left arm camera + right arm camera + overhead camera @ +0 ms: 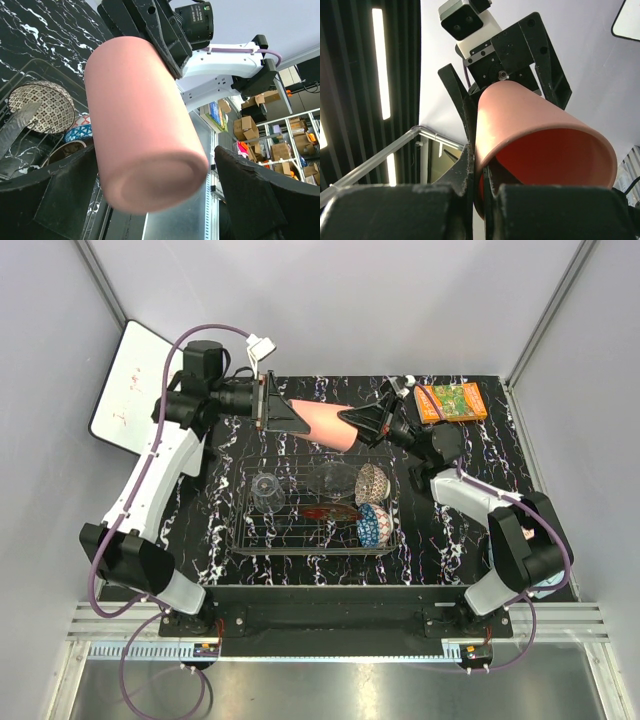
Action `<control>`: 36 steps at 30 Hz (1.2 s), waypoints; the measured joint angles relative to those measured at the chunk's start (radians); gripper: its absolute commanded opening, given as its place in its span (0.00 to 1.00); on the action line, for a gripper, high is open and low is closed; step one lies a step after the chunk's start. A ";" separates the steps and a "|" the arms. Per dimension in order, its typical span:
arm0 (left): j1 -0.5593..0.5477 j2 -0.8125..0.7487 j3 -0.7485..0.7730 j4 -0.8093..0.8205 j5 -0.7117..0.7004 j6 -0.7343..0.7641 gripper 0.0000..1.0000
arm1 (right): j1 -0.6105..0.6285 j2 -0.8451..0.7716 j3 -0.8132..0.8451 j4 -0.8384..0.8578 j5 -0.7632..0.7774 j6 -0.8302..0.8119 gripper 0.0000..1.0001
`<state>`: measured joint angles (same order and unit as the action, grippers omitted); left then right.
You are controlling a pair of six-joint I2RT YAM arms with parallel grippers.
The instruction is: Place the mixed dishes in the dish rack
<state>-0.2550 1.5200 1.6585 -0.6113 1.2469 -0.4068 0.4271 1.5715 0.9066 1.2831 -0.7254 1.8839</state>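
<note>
Right tool (352,422) clamped on the rim wall of the salmon-pink cup (322,423), cup sideways in mid-air. Left tool (296,418) spread wide, straddling cup's base, not gripping. Looks like handover. Next: left closes, right releases. Dish rack (300,551) below both.

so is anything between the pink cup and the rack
Nothing visible. The salmon-pink cup, pinched at its rim by the right gripper, hangs in the air near the back edge of the dish rack; the open left gripper flanks its base.
</note>
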 measured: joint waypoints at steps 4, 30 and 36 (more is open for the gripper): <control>-0.015 0.000 0.000 0.024 -0.005 -0.009 0.99 | 0.013 0.003 0.018 0.010 0.001 0.000 0.00; 0.092 -0.097 0.236 -0.496 -0.364 0.582 0.00 | -0.074 -0.193 -0.001 -0.546 -0.182 -0.354 1.00; 0.088 -0.214 0.071 -0.683 -0.542 0.851 0.00 | -0.101 -0.395 0.162 -1.089 -0.120 -0.766 1.00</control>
<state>-0.1673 1.3056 1.7294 -1.2942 0.7044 0.4446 0.3260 1.1767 1.0687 0.1940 -0.8455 1.1175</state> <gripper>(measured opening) 0.686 0.994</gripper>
